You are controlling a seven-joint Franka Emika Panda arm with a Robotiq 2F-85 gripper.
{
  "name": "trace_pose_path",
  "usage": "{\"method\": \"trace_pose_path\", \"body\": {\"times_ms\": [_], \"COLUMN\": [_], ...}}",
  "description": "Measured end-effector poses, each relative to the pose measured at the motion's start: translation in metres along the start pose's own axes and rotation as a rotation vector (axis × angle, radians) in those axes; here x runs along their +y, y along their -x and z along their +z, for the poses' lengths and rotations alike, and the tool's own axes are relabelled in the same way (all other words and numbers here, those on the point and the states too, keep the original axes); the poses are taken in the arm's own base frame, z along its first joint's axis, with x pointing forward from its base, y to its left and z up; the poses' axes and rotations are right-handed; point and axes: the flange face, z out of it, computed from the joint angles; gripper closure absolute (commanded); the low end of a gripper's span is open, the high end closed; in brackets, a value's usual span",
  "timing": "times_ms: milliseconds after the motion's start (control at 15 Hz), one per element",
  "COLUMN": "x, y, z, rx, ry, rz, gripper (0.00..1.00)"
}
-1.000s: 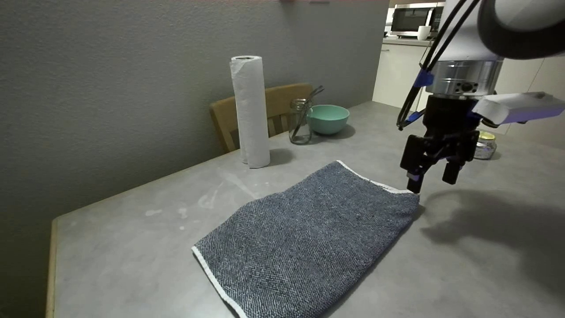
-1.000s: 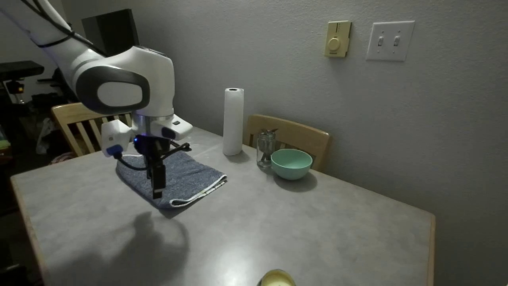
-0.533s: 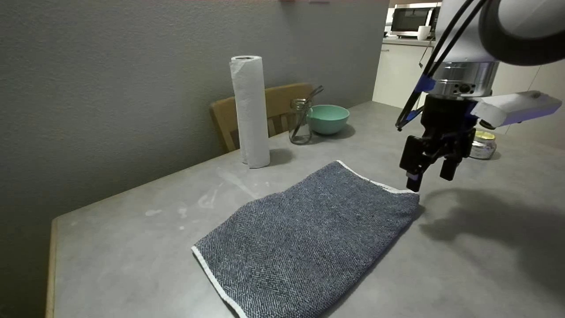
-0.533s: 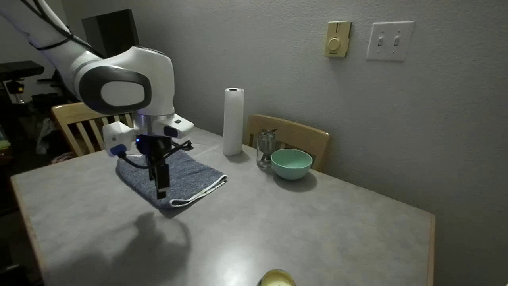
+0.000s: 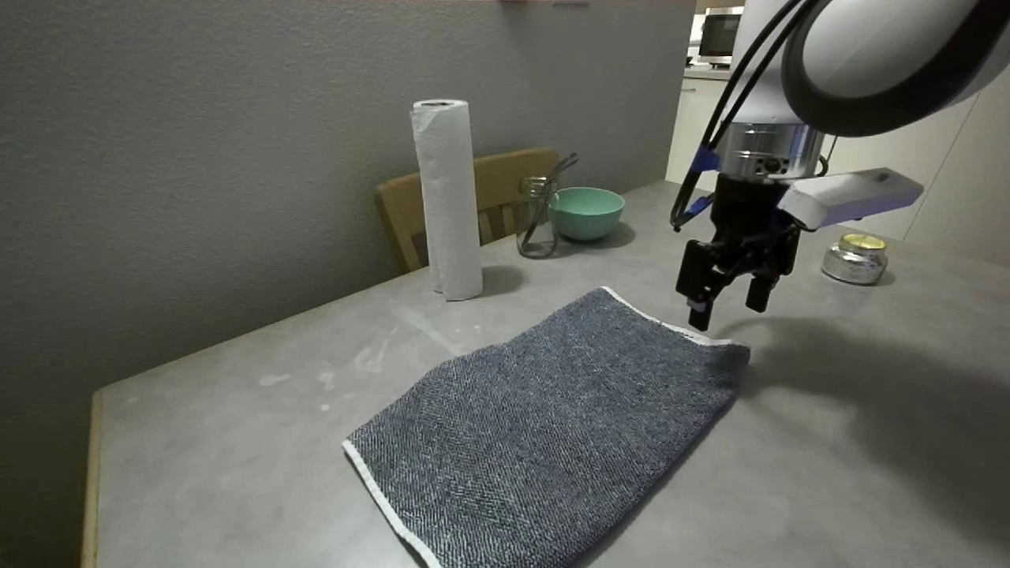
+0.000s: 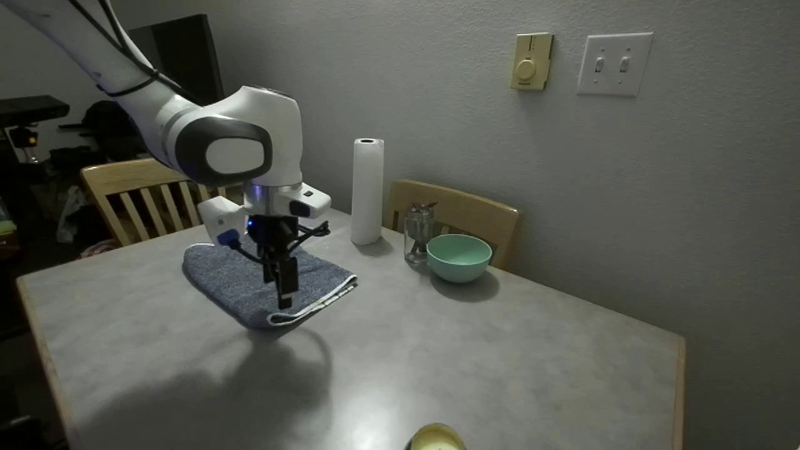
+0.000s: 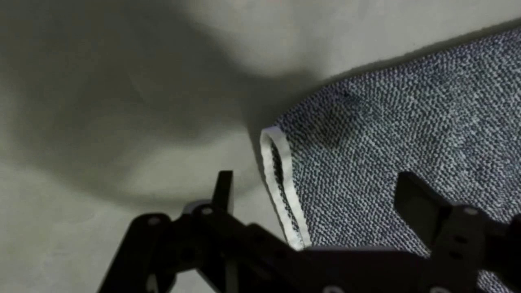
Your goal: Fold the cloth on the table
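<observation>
The dark grey-blue cloth (image 5: 544, 426) lies on the light grey table (image 5: 237, 473), folded over in layers. It also shows in an exterior view (image 6: 219, 281), where its near end has doubled white edging. In the wrist view the cloth (image 7: 386, 134) ends in a narrow loop of white edging with a dark gap between the layers. My gripper (image 5: 729, 308) is open and empty, just above this white-edged end. In the wrist view the gripper (image 7: 315, 175) has its jaws wide apart. The left finger (image 7: 223, 189) is over bare table and the right finger (image 7: 419, 207) over the cloth.
A white paper towel roll (image 5: 448, 205) stands at the back beside the cloth. A glass jar with utensils (image 6: 417, 240) and a green bowl (image 6: 459, 259) stand near the chair. A jar with a yellow top (image 5: 856, 259) is on the table. A wall runs behind.
My open gripper has moved left in an exterior view and right in an exterior view, across the cloth's white-edged end. The cloth has not moved.
</observation>
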Motion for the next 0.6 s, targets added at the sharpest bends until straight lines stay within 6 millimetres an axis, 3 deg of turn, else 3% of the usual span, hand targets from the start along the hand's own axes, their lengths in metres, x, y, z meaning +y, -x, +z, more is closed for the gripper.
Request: {"method": "trace_pose_path", "body": {"times_ms": [600], "x": [-0.0027], "y": [-0.0061], "z": [0.0038], "rx": [0.014], "ry": [-0.001], "rz": [-0.005], "gripper": [0.00]}}
